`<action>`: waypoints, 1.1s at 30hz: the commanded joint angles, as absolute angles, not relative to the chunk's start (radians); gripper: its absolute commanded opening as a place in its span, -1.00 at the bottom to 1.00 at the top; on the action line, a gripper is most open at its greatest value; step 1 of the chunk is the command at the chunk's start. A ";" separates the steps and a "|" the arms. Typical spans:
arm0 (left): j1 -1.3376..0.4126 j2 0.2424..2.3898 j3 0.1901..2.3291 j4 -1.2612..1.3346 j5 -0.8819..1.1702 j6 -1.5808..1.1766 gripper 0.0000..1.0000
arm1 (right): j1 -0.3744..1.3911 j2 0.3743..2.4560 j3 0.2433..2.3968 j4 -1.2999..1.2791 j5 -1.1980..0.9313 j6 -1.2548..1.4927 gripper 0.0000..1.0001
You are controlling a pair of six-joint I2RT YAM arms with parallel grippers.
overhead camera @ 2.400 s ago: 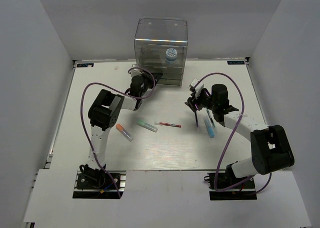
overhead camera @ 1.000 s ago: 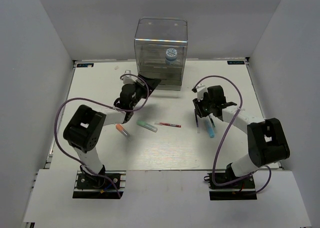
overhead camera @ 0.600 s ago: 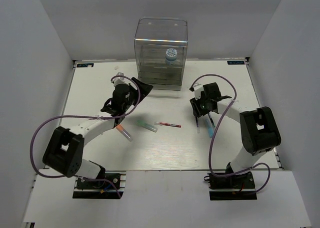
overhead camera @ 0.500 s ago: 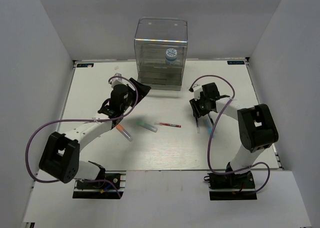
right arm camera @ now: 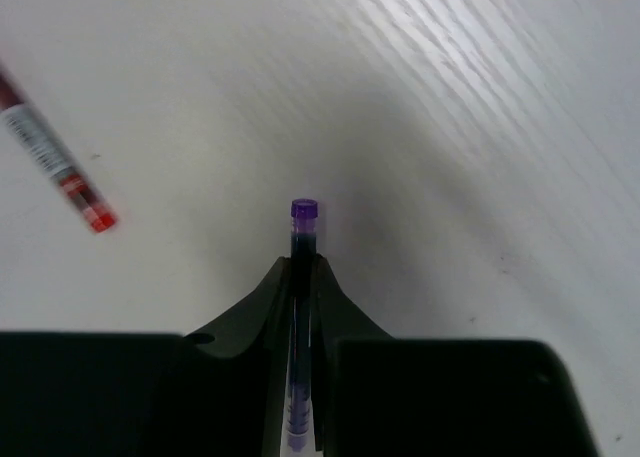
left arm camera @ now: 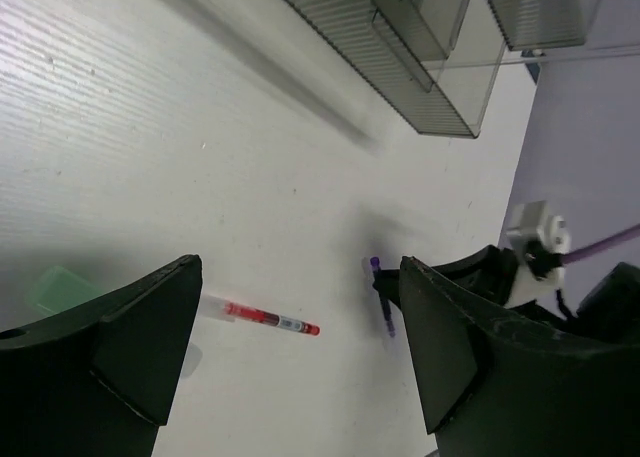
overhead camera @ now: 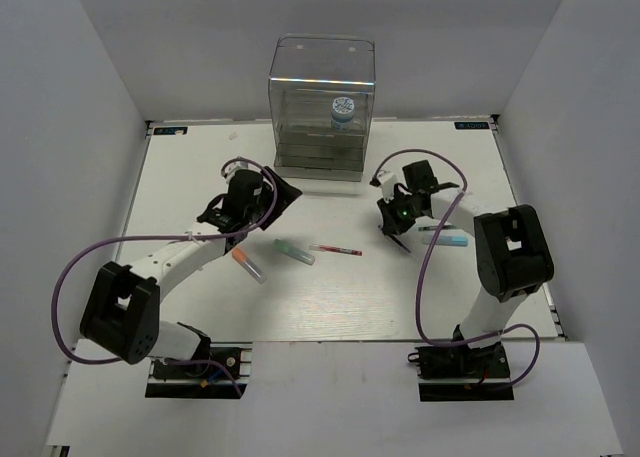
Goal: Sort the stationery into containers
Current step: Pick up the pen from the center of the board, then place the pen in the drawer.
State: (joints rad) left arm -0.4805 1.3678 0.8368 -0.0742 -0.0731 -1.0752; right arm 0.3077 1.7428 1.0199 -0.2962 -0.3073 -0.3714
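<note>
The right tool (right arm camera: 303, 267) is clamped on a thin dark pen with a purple tip (right arm camera: 303, 239), held over the white bench (overhead camera: 330, 297) beside a light-blue marker (overhead camera: 445, 240). The left tool (left arm camera: 300, 277), its jaws wide apart, hangs between the tall clear plastic drawer cabinet (overhead camera: 322, 107) and an orange-capped marker (overhead camera: 248, 265).

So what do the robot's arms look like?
The left arm and right arm are white with chunky black joints. A purple cable loops along each. Each ends in two flat black fingers.
</note>
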 commanded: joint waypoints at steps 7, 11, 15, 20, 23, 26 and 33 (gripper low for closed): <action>-0.515 1.463 0.951 -0.202 0.011 -0.994 0.80 | 0.322 1.802 1.504 -0.511 -0.744 -0.758 -1.00; -0.525 1.451 0.951 -0.163 0.002 -0.866 0.75 | 0.351 1.851 1.627 -0.485 -0.834 -0.781 -1.00; -0.548 1.416 0.913 -0.071 0.012 -0.648 0.63 | 0.386 1.884 1.681 -0.371 -0.874 -0.798 -1.00; -0.557 1.401 0.885 0.008 0.058 -0.497 0.52 | 0.410 1.980 1.747 -0.305 -0.911 -0.859 -1.00; -0.566 1.410 0.876 0.032 0.078 -0.459 0.49 | 0.420 2.019 1.752 -0.152 -0.905 -0.828 -1.00; -0.575 1.410 0.862 0.044 0.087 -0.437 0.49 | 0.425 2.064 1.811 -0.111 -0.900 -0.810 -1.00; -0.595 1.355 0.784 0.138 0.052 -0.379 0.47 | 0.428 2.118 1.904 -0.080 -0.914 -0.756 -1.00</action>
State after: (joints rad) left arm -0.5884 1.4303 0.8074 0.0769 0.0628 -0.4282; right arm 0.4267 2.1235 1.8431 -0.1680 -0.8791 -0.7898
